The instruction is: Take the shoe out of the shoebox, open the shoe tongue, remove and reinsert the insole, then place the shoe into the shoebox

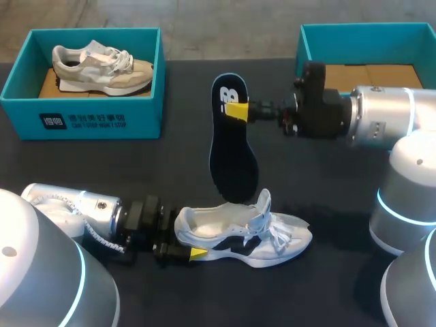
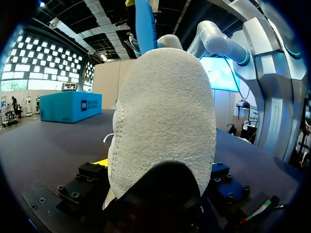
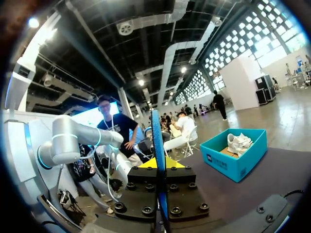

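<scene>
While the insole (image 1: pixel 231 157) is out of the shoe, the two arms divide the work: one anchors, one carries.

The left fingers (image 1: pixel 197 253) are clamped on the heel of the white sneaker (image 1: pixel 272 235). The sneaker rests on its sole on the desk (image 1: pixel 327 184), toe pointing toward the right arm. In the left wrist view the heel fills the space directly ahead of the finger mounts, which supports reading this as a firm grip. Its purpose is judged to be keeping the sneaker from sliding or tipping when the insole is pulled out.

The right fingers (image 1: pixel 236 111) are closed on the heel end of the dark insole, one on each face. The right wrist view shows the insole edge-on between them. It hangs steeply, toe end down, at the sneaker's open collar behind the raised tongue. Whether the tip touches the sneaker cannot be told. This orientation suits a heel-first exit, so the step in hand is judged to be removal.

The right shoebox (image 1: pixel 310 41), showing no shoe inside, stands at the far right of the desk, available for the final placement. The left shoebox (image 1: pixel 102 119) holds a beige sneaker (image 1: pixel 102 65).
</scene>
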### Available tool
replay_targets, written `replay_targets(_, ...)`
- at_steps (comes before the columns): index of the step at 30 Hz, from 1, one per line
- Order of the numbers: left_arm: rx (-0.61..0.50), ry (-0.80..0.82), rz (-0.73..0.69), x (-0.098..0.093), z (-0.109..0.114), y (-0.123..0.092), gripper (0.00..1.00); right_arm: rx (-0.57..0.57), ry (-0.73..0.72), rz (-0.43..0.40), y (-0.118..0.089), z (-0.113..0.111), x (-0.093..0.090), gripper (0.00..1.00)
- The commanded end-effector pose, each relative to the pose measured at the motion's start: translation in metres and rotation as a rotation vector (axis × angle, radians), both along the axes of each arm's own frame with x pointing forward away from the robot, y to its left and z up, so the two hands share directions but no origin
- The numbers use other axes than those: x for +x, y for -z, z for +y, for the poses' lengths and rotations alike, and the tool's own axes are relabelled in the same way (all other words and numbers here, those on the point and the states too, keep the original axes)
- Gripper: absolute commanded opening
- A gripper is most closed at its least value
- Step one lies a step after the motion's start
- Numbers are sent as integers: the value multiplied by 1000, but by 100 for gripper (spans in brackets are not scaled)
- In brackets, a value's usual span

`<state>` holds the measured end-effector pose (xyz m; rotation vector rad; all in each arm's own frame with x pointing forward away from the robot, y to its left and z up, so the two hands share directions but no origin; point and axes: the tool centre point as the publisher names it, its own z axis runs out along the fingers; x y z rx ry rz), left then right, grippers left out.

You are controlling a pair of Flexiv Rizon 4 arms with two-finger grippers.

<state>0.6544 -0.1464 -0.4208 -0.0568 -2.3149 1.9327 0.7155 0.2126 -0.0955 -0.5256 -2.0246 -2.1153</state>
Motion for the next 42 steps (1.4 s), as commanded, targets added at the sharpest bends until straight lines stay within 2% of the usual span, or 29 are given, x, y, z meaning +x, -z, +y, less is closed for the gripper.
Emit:
replay_targets(1, 1, -1, 0, 0, -1, 0, 0, -5, 2, 2, -1, 1, -1, 0)
replay_targets(8, 1, -1, 0, 0, -1, 0, 0, -5, 2, 2, -1, 1, -1, 0)
replay_targets(16, 1, -1, 0, 0, -1, 0, 0, 37, 52, -16, -44, -18, 5, 0)
replay_targets(24, 1, -1, 0, 0, -1, 0, 0, 59, 71, 77, -84, -43, 6, 0)
replay_targets(31, 1, -1, 0, 0, -1, 0, 0, 20, 108, 132, -119, -77, 1, 0)
replay_targets(35, 1, -1, 0, 0, -1, 0, 0, 80, 170, 153, -143, -104, -4, 0)
replay_targets(42, 1, -1, 0, 0, -1, 0, 0, 80, 170, 153, -143, -104, -4, 0)
